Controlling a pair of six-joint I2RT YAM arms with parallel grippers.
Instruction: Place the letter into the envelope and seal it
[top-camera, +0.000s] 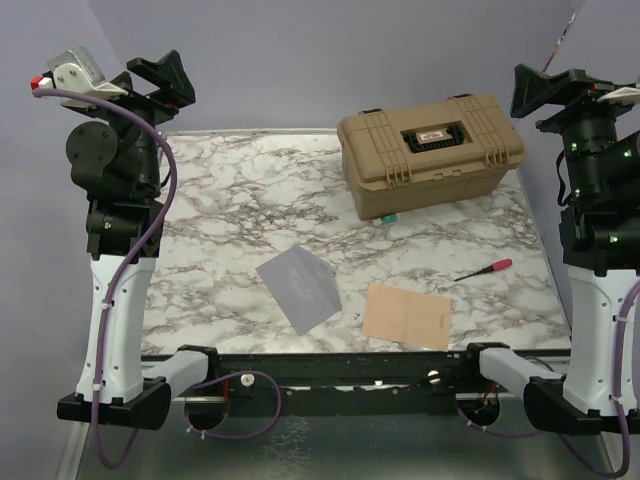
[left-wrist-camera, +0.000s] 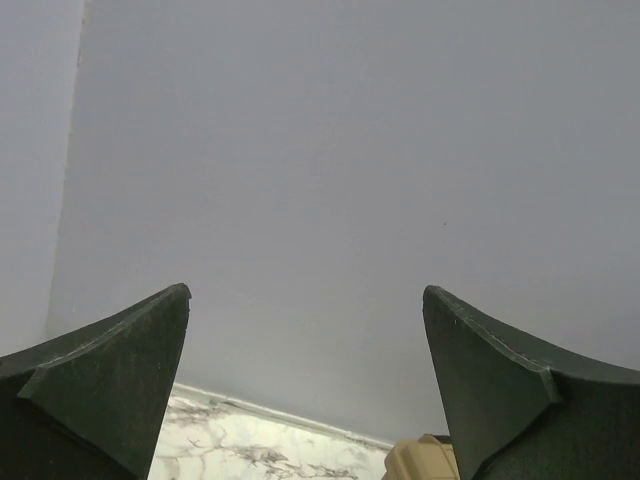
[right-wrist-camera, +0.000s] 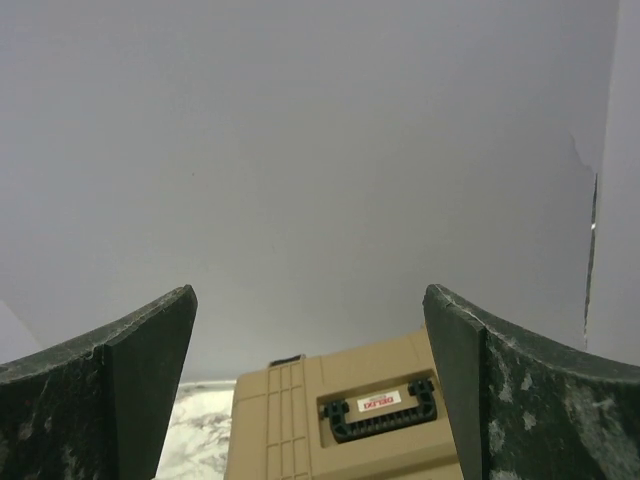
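The tan letter (top-camera: 406, 315) lies flat near the table's front edge, right of centre. The blue-grey envelope (top-camera: 299, 289) lies flat just left of it, turned at an angle, apart from it. My left gripper (top-camera: 163, 77) is raised high at the back left, open and empty; in the left wrist view (left-wrist-camera: 305, 300) its fingers frame the grey wall. My right gripper (top-camera: 547, 90) is raised high at the back right, open and empty; in the right wrist view (right-wrist-camera: 310, 300) it faces the toolbox. Neither wrist view shows the letter or the envelope.
A tan toolbox (top-camera: 430, 150) with a black handle stands at the back right, also in the right wrist view (right-wrist-camera: 345, 420). A red-handled screwdriver (top-camera: 484, 269) lies right of the letter. A small green item (top-camera: 388, 216) sits at the toolbox's front. The marble tabletop (top-camera: 230, 210) spreads between the arms.
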